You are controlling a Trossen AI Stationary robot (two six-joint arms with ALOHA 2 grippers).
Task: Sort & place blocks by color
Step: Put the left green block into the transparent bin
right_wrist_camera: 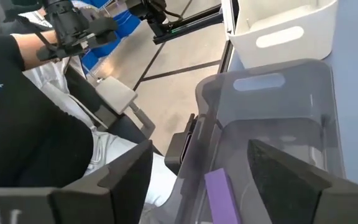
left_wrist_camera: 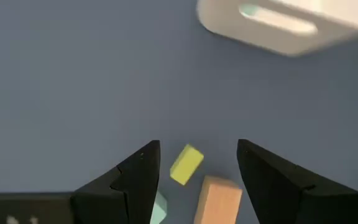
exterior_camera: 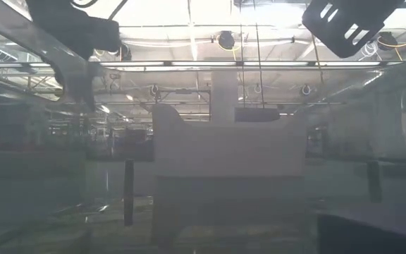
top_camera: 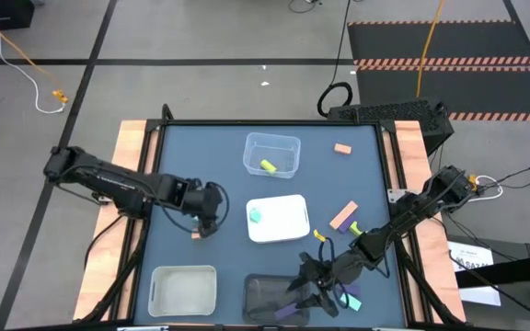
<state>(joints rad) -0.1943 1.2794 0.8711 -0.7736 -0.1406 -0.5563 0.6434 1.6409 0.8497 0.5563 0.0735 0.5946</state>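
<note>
At the near edge of the worktop [top_camera: 182,156], about 6 o'clock from its centre, the right gripper [top_camera: 309,292] hangs over the dark tray [top_camera: 263,296], fingers spread with nothing between them; the wrist view shows a purple bar [right_wrist_camera: 219,194] lying inside that tray against its smoky wall. Just right of the tray, a teal block [top_camera: 348,295] and another purple block [top_camera: 351,303] sit close to the worktop's right border. At 7 o'clock the empty-looking white bin [top_camera: 183,289] stands beside the near edge. Toward 9 o'clock the left gripper [top_camera: 207,221] hovers low, fingers wide apart around a yellow-green block [left_wrist_camera: 186,164] and a salmon-orange block [left_wrist_camera: 219,198], touching neither; a teal block lies right beside them. The white tray [top_camera: 283,221] at centre carries a teal block [top_camera: 256,216]. Right of it lies a salmon-orange bar [top_camera: 343,216]. Farther back, the clear bin [top_camera: 288,145] holds a yellow-green piece [top_camera: 268,165], and a salmon-orange brick [top_camera: 342,148] lies at 1 o'clock.
</note>
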